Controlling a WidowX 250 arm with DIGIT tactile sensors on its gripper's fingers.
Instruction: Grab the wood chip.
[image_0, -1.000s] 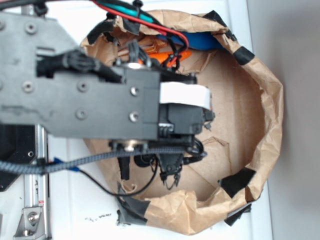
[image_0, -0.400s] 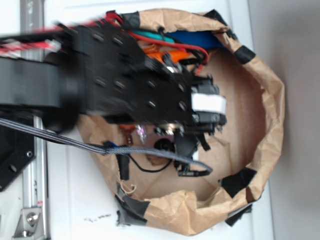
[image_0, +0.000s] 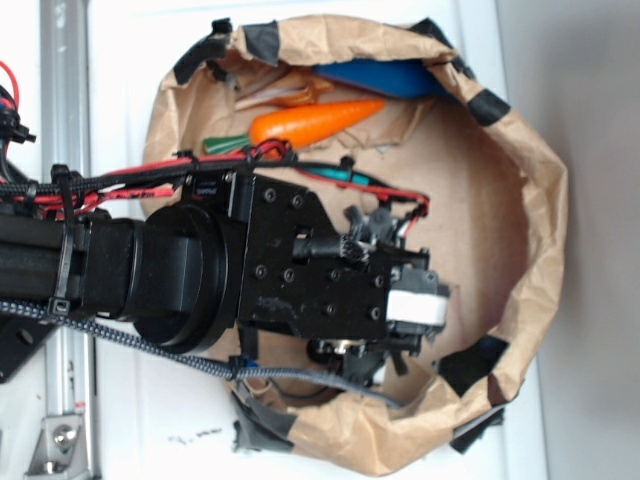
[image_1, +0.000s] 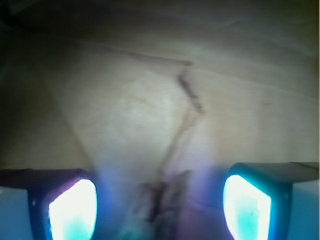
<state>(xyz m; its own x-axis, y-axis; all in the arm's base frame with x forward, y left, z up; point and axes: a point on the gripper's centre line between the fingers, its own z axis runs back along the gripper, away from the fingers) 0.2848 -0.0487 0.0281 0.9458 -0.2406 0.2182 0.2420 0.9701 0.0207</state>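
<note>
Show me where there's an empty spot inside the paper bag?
The bare brown floor on the right, between the hand and the bag's right wall, is free. The top is crowded with the toy carrot and a blue thing.

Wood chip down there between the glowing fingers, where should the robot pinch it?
Pinch the wood chip across its narrow middle, coming straight down from above. In the blurry wrist view it seems to lie flat on the brown paper, running lengthwise between the fingers of the open end effector, so its long edges face the pads.
</note>
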